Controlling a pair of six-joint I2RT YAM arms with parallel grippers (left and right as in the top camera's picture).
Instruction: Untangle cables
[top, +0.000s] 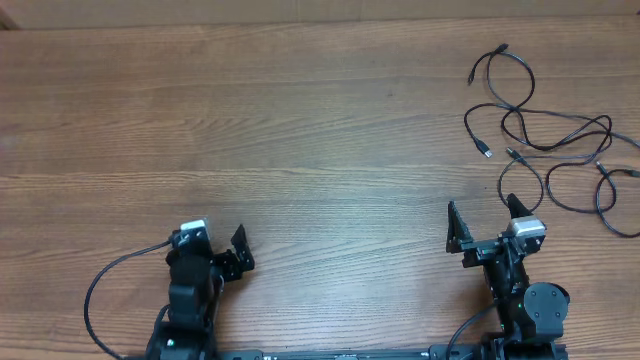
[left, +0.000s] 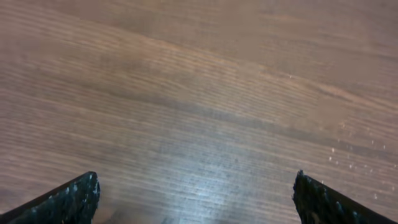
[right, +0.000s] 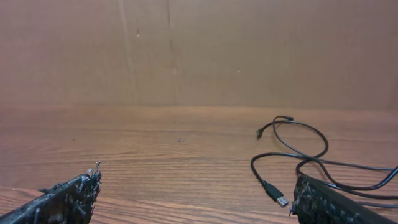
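Cables (top: 548, 140) looped far right, left wrist shows only table (left: 199, 93), left gripper (top: 240, 252) and right gripper (top: 484, 212) released

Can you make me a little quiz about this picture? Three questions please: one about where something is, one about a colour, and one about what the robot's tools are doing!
1. Where on the table do the cables lie?
A. in the middle
B. at the near left
C. at the far right

2. What colour are the cables?
A. white
B. black
C. red

3. How are the left tool and the right tool?
A. both open, holding nothing
B. both shut tight
C. each gripping a cable

Answers:
1 C: the overhead view shows the loops spread at the far right, beyond the right tool.
2 B: every cord looks black against the brown wood.
3 A: each wrist view shows the fingers wide apart with nothing held between them.
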